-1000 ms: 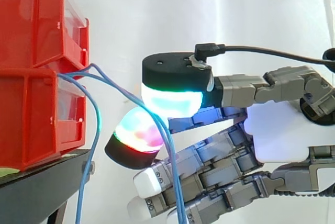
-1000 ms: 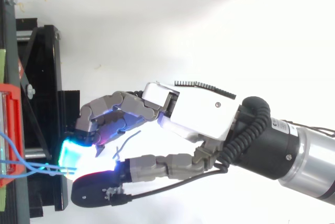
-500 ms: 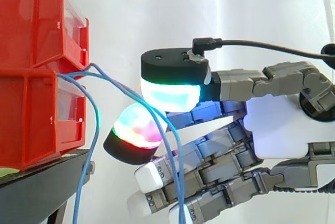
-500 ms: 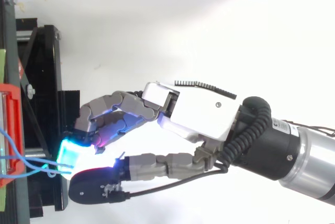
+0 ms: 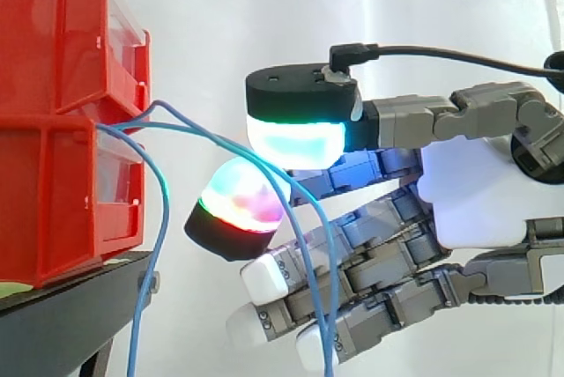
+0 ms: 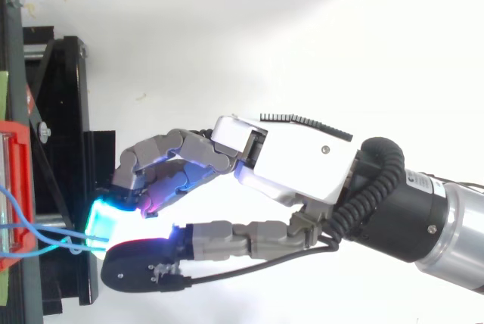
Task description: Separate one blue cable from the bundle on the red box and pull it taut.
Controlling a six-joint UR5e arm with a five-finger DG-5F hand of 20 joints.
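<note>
White curtain backdrop, red bins (image 5: pixel 53 192) at left, hand (image 5: pixel 476 192) centre-right, glowing pads (image 5: pixel 295 144) pinching blue cables (image 5: pixel 216 139).

red bins (image 5: pixel 62 192): 2 | blue cable strands (image 5: pixel 163 210): 3 | hand (image 5: pixel 476 201): 1 | black stand (image 5: pixel 62 315): 1

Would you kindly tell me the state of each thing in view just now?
blue cables: slack, sagging from the red bins across the hand
hand: among the cables, grip unclear
red bins: stacked upright on the black stand
</note>
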